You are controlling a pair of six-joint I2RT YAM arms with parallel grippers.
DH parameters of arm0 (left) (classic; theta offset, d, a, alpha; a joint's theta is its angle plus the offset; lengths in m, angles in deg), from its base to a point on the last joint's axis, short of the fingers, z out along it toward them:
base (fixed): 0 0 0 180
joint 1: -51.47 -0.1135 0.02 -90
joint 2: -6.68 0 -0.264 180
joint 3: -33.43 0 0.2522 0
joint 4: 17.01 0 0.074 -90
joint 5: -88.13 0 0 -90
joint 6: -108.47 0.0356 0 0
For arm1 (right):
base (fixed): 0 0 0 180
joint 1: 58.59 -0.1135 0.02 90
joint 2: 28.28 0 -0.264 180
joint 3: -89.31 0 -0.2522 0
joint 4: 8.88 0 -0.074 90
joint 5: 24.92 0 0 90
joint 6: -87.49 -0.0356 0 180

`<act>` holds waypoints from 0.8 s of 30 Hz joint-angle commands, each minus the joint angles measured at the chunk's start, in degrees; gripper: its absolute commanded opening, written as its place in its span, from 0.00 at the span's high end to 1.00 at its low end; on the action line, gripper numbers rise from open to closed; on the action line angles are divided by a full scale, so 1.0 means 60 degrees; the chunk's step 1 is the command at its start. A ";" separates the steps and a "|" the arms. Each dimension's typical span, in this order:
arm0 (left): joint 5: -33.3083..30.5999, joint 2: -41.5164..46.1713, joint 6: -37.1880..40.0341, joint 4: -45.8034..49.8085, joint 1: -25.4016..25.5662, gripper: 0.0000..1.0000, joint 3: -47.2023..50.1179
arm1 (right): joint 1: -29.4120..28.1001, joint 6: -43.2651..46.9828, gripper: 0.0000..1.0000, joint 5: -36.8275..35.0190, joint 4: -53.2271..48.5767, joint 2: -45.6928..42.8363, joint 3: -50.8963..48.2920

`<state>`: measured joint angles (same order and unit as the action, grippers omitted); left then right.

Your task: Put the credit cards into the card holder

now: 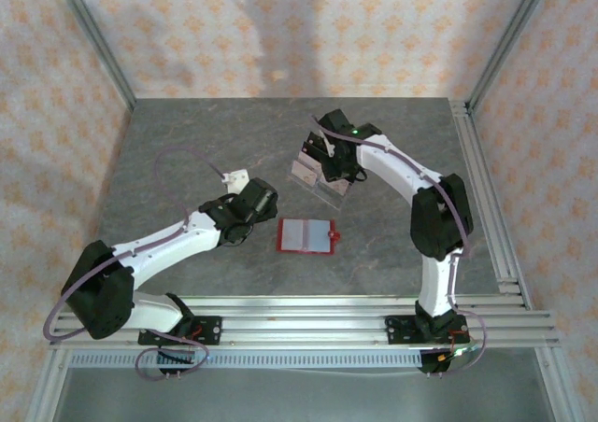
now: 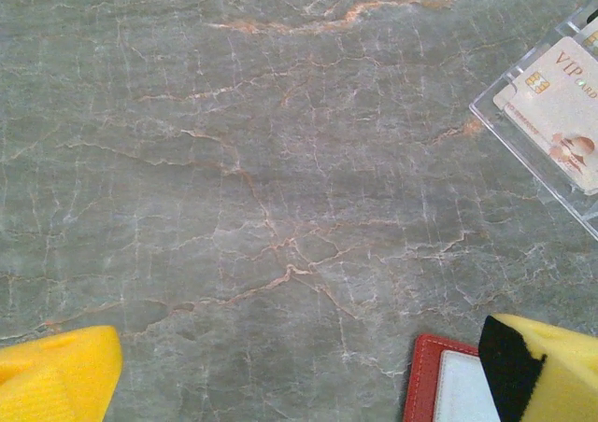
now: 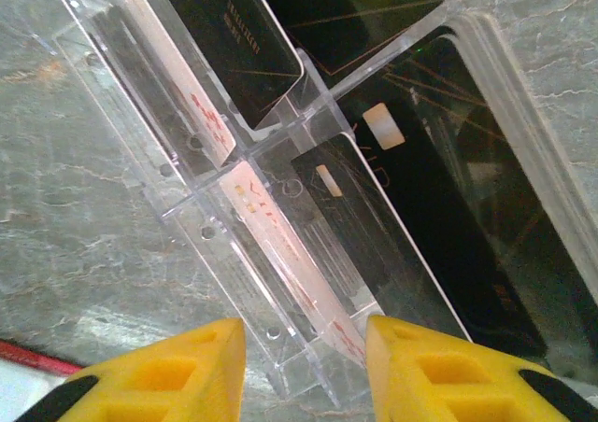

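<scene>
The red card holder (image 1: 306, 236) lies open and flat mid-table, its inside pale; one corner (image 2: 444, 385) of it appears in the left wrist view. Pale credit cards stand in a clear plastic stand (image 1: 318, 177). One with red lettering (image 3: 280, 245) sits in a front slot, and another marked VIP (image 2: 561, 114) shows from the left wrist. My right gripper (image 3: 304, 371) hangs over the stand's near corner, jaws open on either side of the pale card's lower end, the right finger (image 3: 448, 375) close to its edge. My left gripper (image 2: 308, 385) stands wide open over bare table, just left of the holder.
Black pieces with gold lines and chip marks (image 3: 411, 217) fill the stand's rear slots. Aluminium rails (image 1: 486, 189) edge the table on the right and at the front. Grey marbled tabletop (image 2: 234, 161) lies bare between the left gripper and the stand.
</scene>
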<state>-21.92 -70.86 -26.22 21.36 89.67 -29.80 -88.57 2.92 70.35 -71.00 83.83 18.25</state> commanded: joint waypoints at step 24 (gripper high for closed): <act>0.0108 -0.0289 -0.0169 0.0230 -0.0082 0.00 -0.0255 | -0.0282 0.0412 0.85 -0.0530 -0.0006 0.0767 0.0485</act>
<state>-20.70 -72.26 -26.68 21.38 89.67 -30.11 -90.06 5.13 67.01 -70.45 88.62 20.37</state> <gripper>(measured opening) 0.997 0.163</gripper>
